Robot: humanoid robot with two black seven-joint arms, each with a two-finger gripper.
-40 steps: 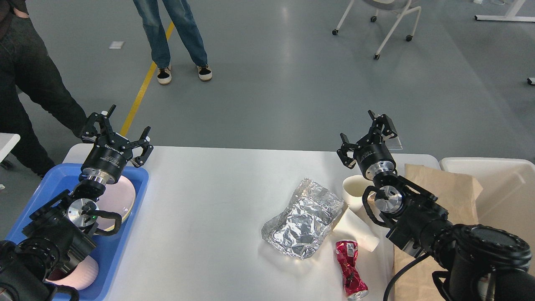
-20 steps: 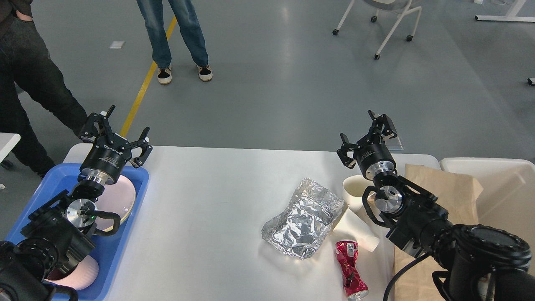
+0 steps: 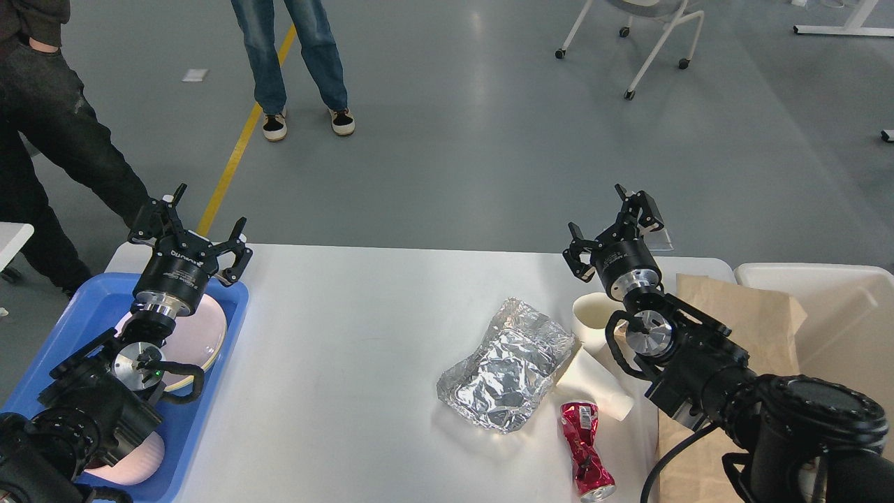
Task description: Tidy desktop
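The white desktop [image 3: 349, 335] fills the middle of the head view. On its right part lie a crumpled foil sheet [image 3: 506, 365], a crushed red can [image 3: 585, 453], an upright white paper cup [image 3: 592, 316] and a second white cup [image 3: 594, 384] on its side. My left gripper [image 3: 195, 234] is open and empty above the far end of the blue tray [image 3: 188, 426]. My right gripper [image 3: 613, 218] is open and empty above the table's far right edge, behind the upright cup.
The blue tray at the left holds a pink plate [image 3: 206, 328] and a pink bowl [image 3: 136, 464]. A brown paper bag [image 3: 758, 314] lies at the right, beside a cream bin [image 3: 838, 293]. Two people stand beyond the table's far left; a chair [image 3: 649, 28] stands far back.
My left gripper has shifted slightly left and toward me over the tray. The right arm and the things on the table have not moved. The person at the far left has shifted.
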